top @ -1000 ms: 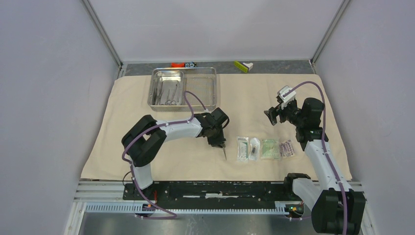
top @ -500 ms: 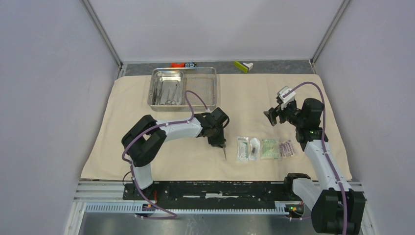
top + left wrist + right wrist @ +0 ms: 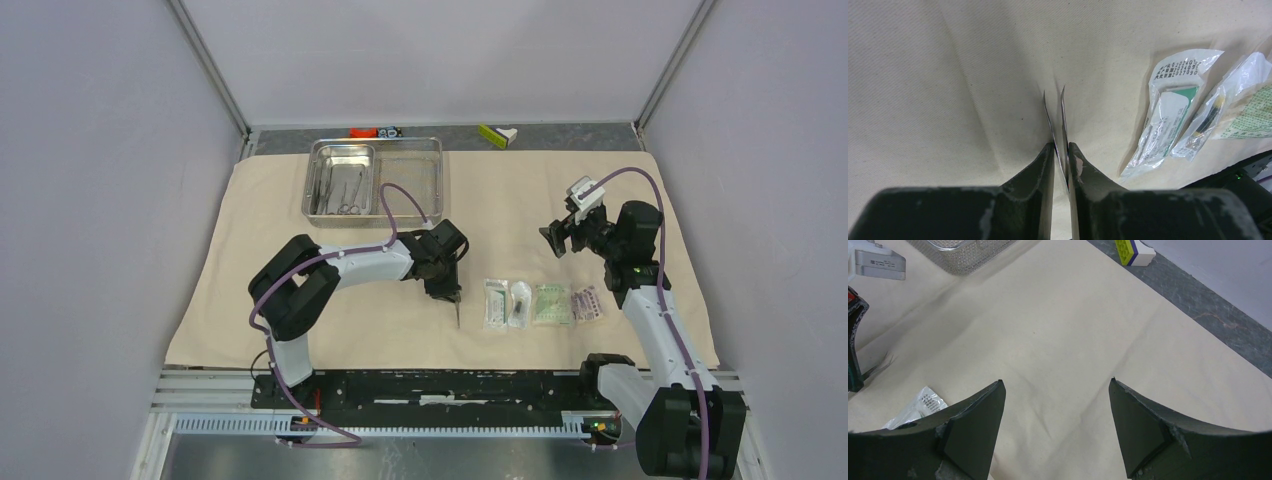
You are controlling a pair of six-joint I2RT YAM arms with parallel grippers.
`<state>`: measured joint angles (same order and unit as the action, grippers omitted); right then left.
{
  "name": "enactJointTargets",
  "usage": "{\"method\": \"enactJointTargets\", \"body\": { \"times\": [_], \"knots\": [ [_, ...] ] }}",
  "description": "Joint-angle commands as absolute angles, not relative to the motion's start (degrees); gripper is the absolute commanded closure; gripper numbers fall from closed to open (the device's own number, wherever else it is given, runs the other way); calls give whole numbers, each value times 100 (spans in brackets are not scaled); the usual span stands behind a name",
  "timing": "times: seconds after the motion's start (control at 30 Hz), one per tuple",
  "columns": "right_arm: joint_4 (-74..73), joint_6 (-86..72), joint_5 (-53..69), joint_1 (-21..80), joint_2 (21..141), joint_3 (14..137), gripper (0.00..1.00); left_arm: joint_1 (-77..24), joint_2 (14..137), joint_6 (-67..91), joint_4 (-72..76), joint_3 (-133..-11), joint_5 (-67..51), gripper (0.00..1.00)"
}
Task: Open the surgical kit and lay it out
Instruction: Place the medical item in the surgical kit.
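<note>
Back wall: was a plain pale grey panel, unmarked and evenly lit.
Side walls: the left wall and the right wall were the same pale grey and slanted in toward the back.
Corners: a silver left strut and a matching right strut ran up the rear corners.
Tabletop: was dark mottled grey, showing in a strip along the far edge.
Near edge: a silver slotted rail ran across.
Light: was soft and even, and the shadows were faint.
</note>
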<state>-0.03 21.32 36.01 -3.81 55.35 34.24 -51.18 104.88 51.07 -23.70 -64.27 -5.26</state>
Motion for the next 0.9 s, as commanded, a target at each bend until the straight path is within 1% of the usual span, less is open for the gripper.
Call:
{"method": "enactJointTargets", "body": {
  "times": [0.0, 0.2, 0.37, 0.5, 0.57, 0.73, 0.87],
  "knots": [
    [172, 2119, 3701, -404, 5532, 3375, 17, -5108, 10460, 4778, -2285, -6631, -625, 78],
    [154, 2137, 3701, -416, 5536, 3358, 17, -5111, 10425, 4772, -2283, -6619, -604, 77],
    [157, 2145, 3718, -413, 5535, 3349, 17, -5106, 10381, 4803, -2312, -6609, -548, 73],
    [158, 2145, 3718, -420, 5554, 3357, 17, -5102, 10323, 4803, -2355, -6628, -503, 59],
    [158, 2145, 3731, -420, 5556, 3365, 17, -5098, 10281, 4774, -2369, -6636, -501, 55],
    [143, 2127, 3735, -422, 5563, 3422, 17, -5071, 10083, 4466, -2438, -6802, -370, 52],
    [58, 2213, 3770, -417, 5556, 3564, 17, -5036, 9790, 3879, -2573, -7093, 51, 51]
  ]
}}
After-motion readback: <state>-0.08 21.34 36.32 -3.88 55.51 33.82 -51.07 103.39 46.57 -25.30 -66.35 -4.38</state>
